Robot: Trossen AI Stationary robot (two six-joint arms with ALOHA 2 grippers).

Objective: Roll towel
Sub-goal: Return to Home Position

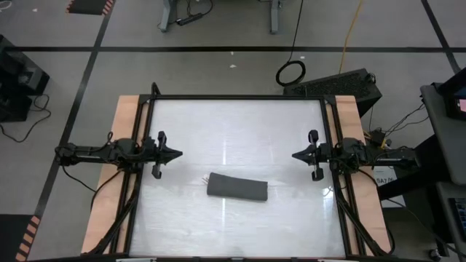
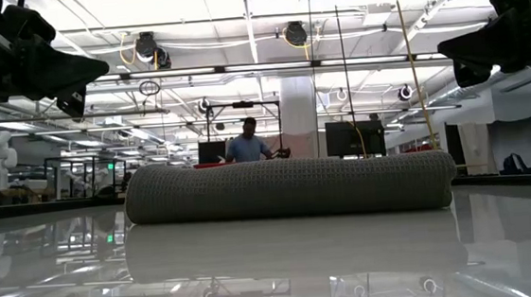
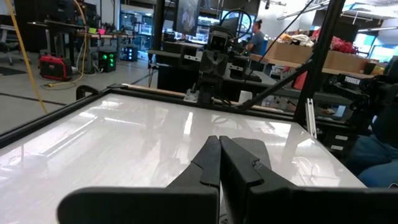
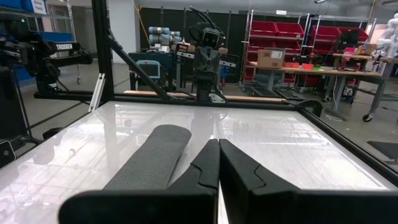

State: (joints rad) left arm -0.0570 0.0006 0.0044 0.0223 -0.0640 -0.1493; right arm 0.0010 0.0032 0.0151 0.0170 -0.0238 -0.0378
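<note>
**Towel rolled on the table, both grippers closed and clear of it**

Hard to make out:
- The towel (image 1: 237, 188) is a tight dark grey roll. Its loose edge does not show in any view.
- Small pale marks (image 1: 202, 177) lie on the table (image 1: 240, 120) just beside the roll's left end. They are too small to identify.
- In the left wrist view the closed fingers cover most of the roll, and only a grey patch (image 3: 250, 147) shows past them.
- In the low view the roll (image 2: 288, 187) fills the middle. It hides the lower body of a person (image 2: 247, 142) in the room beyond the table.
- Dark arm parts (image 2: 26, 58) are cut off at both upper corners of the low view. The left arm is in the left corner and the right arm in the right.

Position:
- The roll lies flat on the table's glossy white top, nearer the front edge than the back and roughly midway between the two sides. It is slightly skewed to the table's edges.
- The left gripper (image 1: 177, 154) hangs over the table's left side with its tip pointing inward. Its fingers (image 3: 208, 163) are pressed together and hold nothing.
- The right gripper (image 1: 295, 155) mirrors it over the table's right side. Its fingers (image 4: 208, 163) also meet, with nothing between them.
- Both tips are well apart from the roll and sit farther toward the table's back. From the right wrist, the roll (image 4: 155, 155) runs lengthwise across the tabletop.
</note>
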